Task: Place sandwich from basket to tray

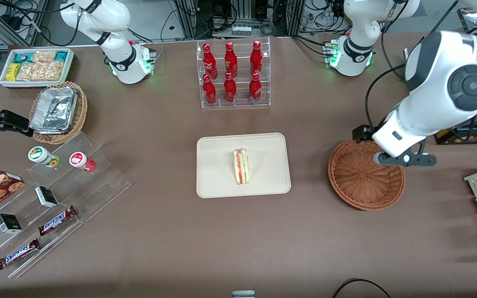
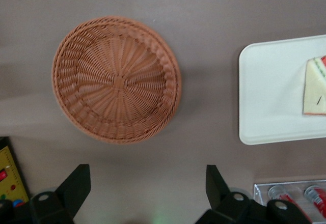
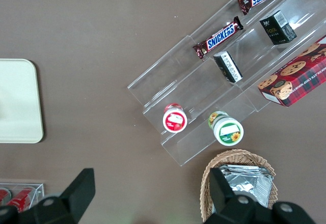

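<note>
While the sandwich lies on the tray, this stands:
Sandwich (image 1: 241,166): on the tray (image 1: 218,182) (near its middle).
Basket (image 1: 356,182): beside the tray, holding nothing.
Gripper (image 2: 147,183): above the basket, fingers (image 2: 76,183) spread, gripping nothing.

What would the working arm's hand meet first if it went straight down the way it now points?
Probably bare table just beside the empty basket, or perhaps its rim; the open hand hangs above that spot, though depth is unclear.
</note>
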